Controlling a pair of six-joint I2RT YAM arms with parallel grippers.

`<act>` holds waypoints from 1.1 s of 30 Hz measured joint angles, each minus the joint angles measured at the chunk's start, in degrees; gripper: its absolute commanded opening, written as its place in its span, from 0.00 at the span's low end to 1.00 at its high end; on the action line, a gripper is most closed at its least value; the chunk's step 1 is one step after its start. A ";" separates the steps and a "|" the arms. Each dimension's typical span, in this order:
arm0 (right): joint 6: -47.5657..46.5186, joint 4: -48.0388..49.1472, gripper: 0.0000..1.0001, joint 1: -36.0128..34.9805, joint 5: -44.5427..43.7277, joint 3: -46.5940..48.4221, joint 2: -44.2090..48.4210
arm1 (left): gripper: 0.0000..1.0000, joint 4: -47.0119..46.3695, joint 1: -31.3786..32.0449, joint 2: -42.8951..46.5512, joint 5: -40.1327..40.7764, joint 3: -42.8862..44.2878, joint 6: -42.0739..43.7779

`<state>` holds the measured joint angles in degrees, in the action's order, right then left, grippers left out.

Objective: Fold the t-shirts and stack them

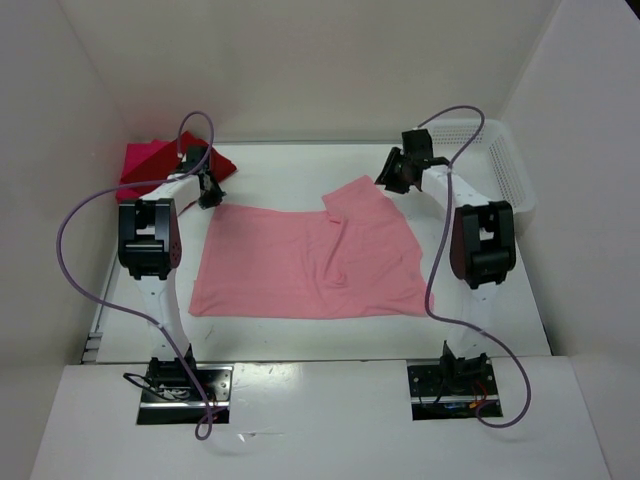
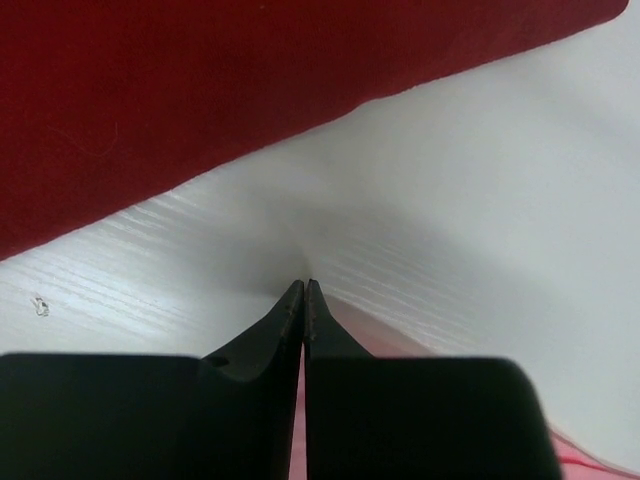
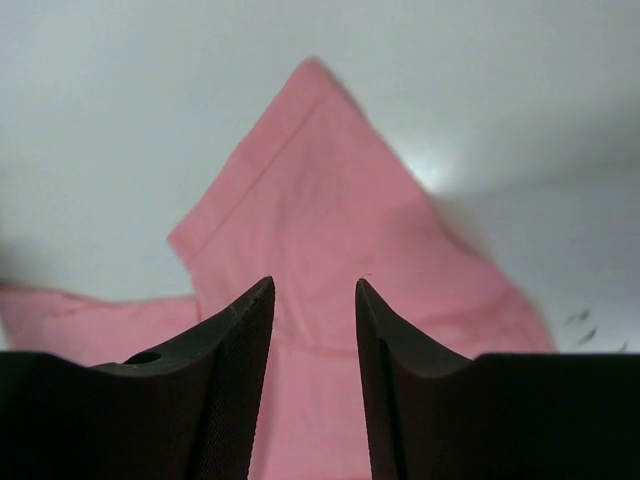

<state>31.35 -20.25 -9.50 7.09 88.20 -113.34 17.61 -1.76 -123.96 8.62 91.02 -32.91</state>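
The table (image 1: 290,165) holds it all. The salmon shirt (image 1: 300,265) lies spread flat between the two claws, its far left corner right at the left claw (image 1: 208,192) and its sleeve (image 1: 352,195) just beneath and ahead of the right claw (image 1: 388,180). Beyond the left claw, a little apart from the salmon cloth, sit the red shirt (image 1: 220,162) and the magenta shirt (image 1: 142,160), bunched together in the far corner.

The left claw is clenched, its tips meeting on the table. A sliver of pink shows low beside its fingers (image 2: 255,345), but I cannot tell whether any cloth is pinched between them. The right claw is released, jaws apart, with the sleeve's point straight ahead of the gap.

This looks like thin, limp cotton – light, soft, nothing to break. I'd expect it to drape and drag rather than hold shape, so lifting one corner alone would skew it. It wants taking at two edges at once – the far left corner by the left claw, the sleeve seam or shoulder under the right claw – pinching hem, where the doubled cloth gives a firmer bite.
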 measured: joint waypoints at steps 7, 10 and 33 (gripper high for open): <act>-3.69 -2.05 0.49 0.26 -5.60 17.40 -15.08 | 0.00 -0.59 0.09 3.02 -1.31 -3.74 -0.28; -5.05 -3.87 0.50 0.26 -6.49 23.12 -19.82 | 0.00 -1.03 0.11 4.79 -2.12 -5.18 -0.46; -9.60 -18.62 0.45 -6.40 -14.32 56.74 -41.62 | 0.00 -2.38 0.20 7.63 -4.81 -7.04 -0.33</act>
<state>21.76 -38.87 -15.90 -7.22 144.94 -154.95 15.22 -1.56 -116.33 3.81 83.99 -33.23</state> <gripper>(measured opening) 0.449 0.003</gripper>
